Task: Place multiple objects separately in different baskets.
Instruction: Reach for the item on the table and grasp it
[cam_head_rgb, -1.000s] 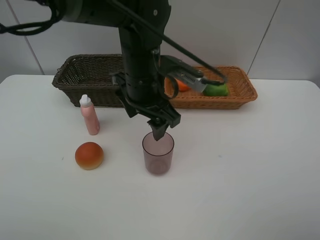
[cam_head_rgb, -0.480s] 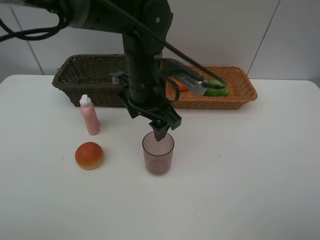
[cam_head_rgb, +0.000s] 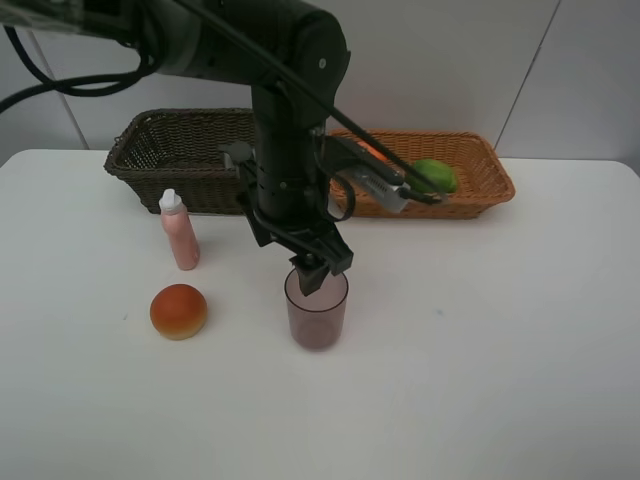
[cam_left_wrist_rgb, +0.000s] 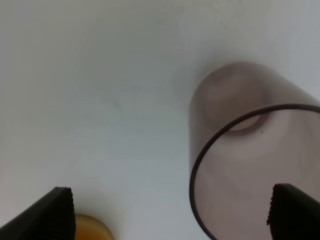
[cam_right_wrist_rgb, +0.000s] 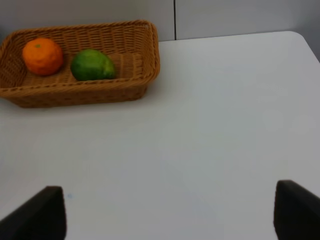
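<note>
Hovering at purple cup (cam_head_rgb: 317, 310) rim, left gripper (cam_head_rgb: 312, 278): jaws spread wide, one finger apparently over mouth, set for rim pinch. Cup upright mid-tabletop (cam_head_rgb: 500, 350); bun (cam_head_rgb: 178, 310) at its 9 o'clock, pink bottle (cam_head_rgb: 180, 232) at 10. Right gripper (cam_right_wrist_rgb: 170, 212) jaws spread, empty. Lime (cam_right_wrist_rgb: 92, 65), orange (cam_right_wrist_rgb: 42, 56) in tan basket (cam_right_wrist_rgb: 145, 55), 1 o'clock.

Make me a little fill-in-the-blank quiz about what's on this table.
The lime shares its basket with the ____.
The left fingers stand open over the ____.
Beside the bottle on the table lies a round ____.
Missing: orange; cup; bun.
</note>
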